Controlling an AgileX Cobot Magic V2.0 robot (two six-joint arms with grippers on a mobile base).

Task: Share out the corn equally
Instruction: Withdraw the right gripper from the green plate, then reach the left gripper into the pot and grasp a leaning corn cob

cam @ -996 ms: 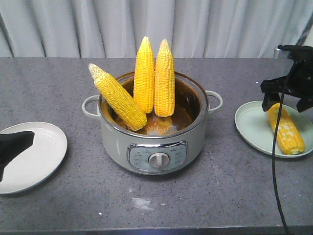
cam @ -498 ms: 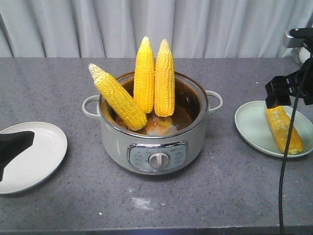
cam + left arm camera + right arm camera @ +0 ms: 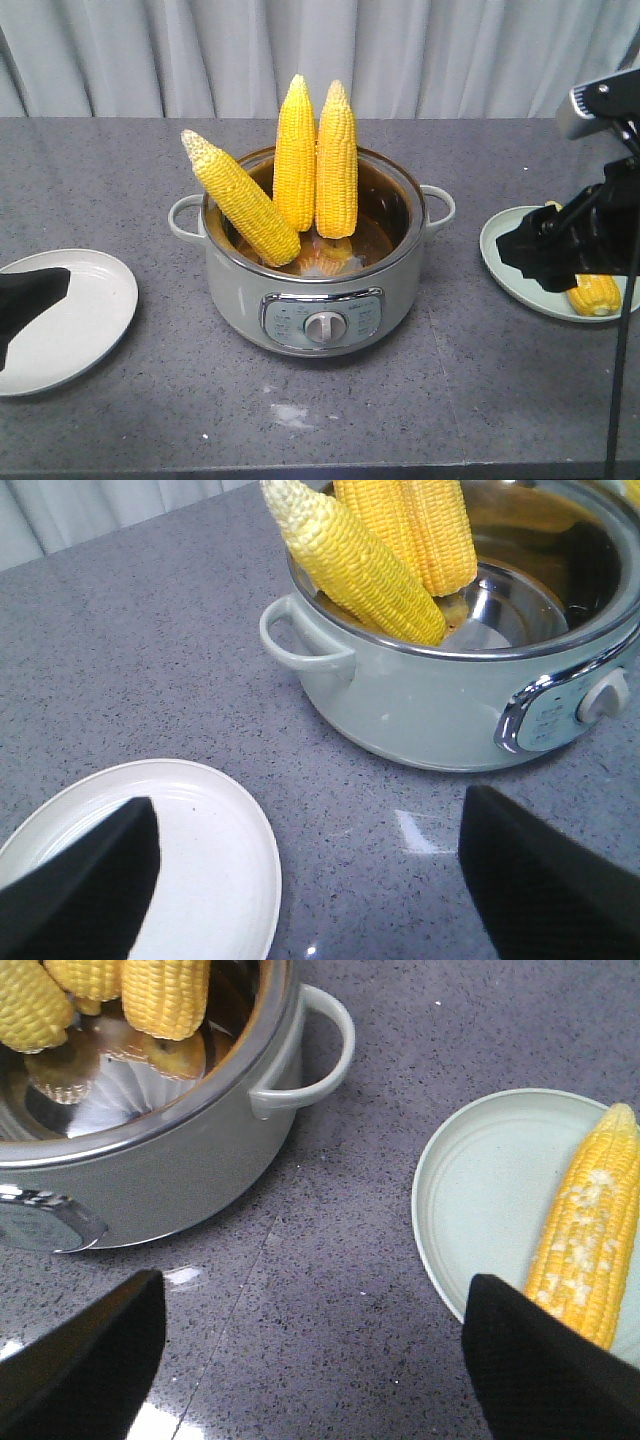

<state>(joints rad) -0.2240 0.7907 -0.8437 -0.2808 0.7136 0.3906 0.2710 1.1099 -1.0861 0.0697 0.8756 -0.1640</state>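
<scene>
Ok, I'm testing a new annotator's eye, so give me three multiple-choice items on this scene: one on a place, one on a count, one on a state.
1. Where does the lone yellow corn cob lie?
A) on the round pale-green plate
B) on the bare grey countertop
C) on a wooden cutting board

2. How many yellow corn cobs stand in the pale grey-green electric pot?
A) two
B) three
C) five

3. What state is the left pincer in?
A) shut on a cob
B) open, holding nothing
C) shut on a plate rim

Answers:
1 A, the right wrist view shows it lying on that plate.
2 B, the front view shows two upright and one leaning over the rim.
3 B, in the left wrist view its fingertips stand wide apart with nothing between them.
</scene>
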